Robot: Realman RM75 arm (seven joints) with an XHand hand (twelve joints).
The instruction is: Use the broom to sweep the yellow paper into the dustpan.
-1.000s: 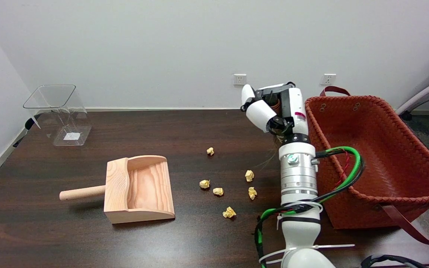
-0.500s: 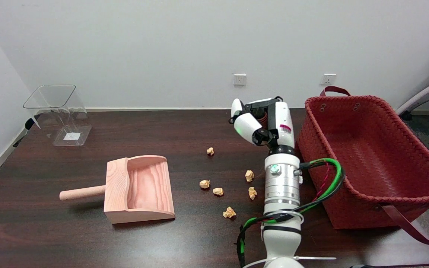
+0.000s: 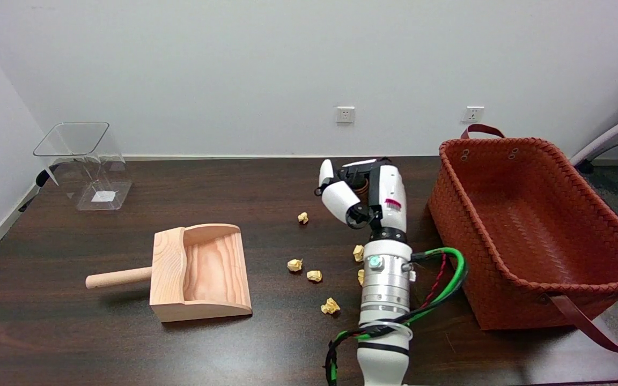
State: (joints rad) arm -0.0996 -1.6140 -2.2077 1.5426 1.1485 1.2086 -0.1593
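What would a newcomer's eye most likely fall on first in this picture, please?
Probably the white arm rising from the lower edge, its right hand curled over the dark table at centre. Next, the big red woven basket at the right, then the wooden dustpan at the left, with yellow paper bits scattered between dustpan and arm.

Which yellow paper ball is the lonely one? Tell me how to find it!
Start at the wooden dustpan on the dark table, then look right, toward the robot's hand. The lonely paper ball lies just left of that hand. It sits farther back than the other paper balls, which cluster nearer the front.
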